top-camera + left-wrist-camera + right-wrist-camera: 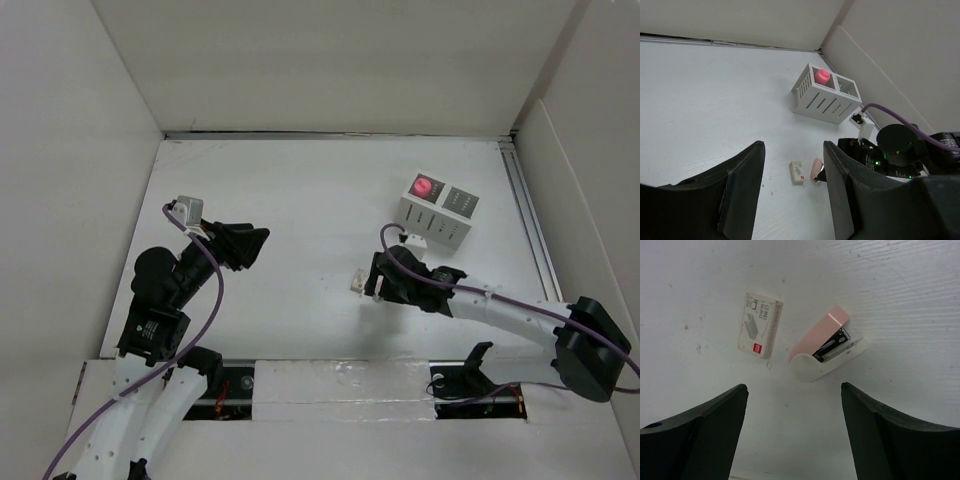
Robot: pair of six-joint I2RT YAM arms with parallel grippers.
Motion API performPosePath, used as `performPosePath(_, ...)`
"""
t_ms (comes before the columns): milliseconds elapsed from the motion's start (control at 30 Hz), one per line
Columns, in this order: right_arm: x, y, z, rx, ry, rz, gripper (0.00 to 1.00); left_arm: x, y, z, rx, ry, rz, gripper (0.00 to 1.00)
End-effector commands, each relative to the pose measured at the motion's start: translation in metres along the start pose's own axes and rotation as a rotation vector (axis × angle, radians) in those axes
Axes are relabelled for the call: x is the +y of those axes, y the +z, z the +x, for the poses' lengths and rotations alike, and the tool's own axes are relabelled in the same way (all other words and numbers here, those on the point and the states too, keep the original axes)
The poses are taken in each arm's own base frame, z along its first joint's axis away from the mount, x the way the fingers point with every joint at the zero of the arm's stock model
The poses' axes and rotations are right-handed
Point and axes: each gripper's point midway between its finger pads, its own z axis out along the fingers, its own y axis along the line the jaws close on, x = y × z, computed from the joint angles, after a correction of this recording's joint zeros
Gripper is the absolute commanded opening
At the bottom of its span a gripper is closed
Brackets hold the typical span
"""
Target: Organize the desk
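Right wrist view, looking down between the two black jaws of the right gripper [792,395]. They stand wide apart and released, with nothing between them, over the large flat matte white tabletop [900,285].

Just ahead of the gap, a little toward the right-hand jaw, lies a small pink-and-white stapler [825,350], seemingly on its side. Its long axis runs slantwise, from near the middle of the gap away toward the right-hand jaw. It sits neither across nor along the line between the jaws, so a wrist turn looks needed before closing on its narrow sides.

Ahead of the left-hand jaw, near the stapler but not touching it, lies a small flat white cardboard staple box [759,325].

In the top view, behind these jaws and off to one side, stands a white slotted two-compartment organizer box [438,210] with a round pink object [427,186] in one compartment. The left gripper [258,240], jaws parted and empty, hangs well apart; the right arm is plainly nearer.
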Motion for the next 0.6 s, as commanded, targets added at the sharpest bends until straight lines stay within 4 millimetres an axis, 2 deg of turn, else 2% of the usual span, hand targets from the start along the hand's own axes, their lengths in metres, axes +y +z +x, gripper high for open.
performPosePath(0, -0.002, 0.014, -0.005, -0.026, 0.070, 0.053, 0.80, -0.009, -0.004, -0.014, -0.054, 0.024, 0.036, 0.46)
performPosePath(100, -0.006, 0.024, -0.010, -0.028, 0.079, 0.096, 0.76, -0.010, -0.006, -0.016, -0.063, 0.029, 0.035, 0.46)
performPosePath(200, -0.009, 0.037, -0.006, -0.010, 0.067, 0.126, 0.74, -0.011, -0.008, -0.018, -0.071, 0.034, 0.032, 0.46)
performPosePath(333, -0.023, 0.054, -0.005, -0.012, 0.086, 0.189, 0.70, -0.012, -0.008, -0.019, -0.072, 0.034, 0.040, 0.46)
performPosePath(467, -0.021, 0.064, -0.008, -0.025, 0.105, 0.195, 0.59, -0.013, -0.008, -0.018, -0.068, 0.032, 0.043, 0.46)
performPosePath(500, -0.021, 0.066, -0.011, -0.037, 0.109, 0.203, 0.50, -0.013, -0.007, -0.018, -0.067, 0.033, 0.043, 0.46)
performPosePath(567, -0.024, 0.067, -0.011, -0.039, 0.100, 0.225, 0.41, -0.013, -0.008, -0.019, -0.070, 0.036, 0.043, 0.46)
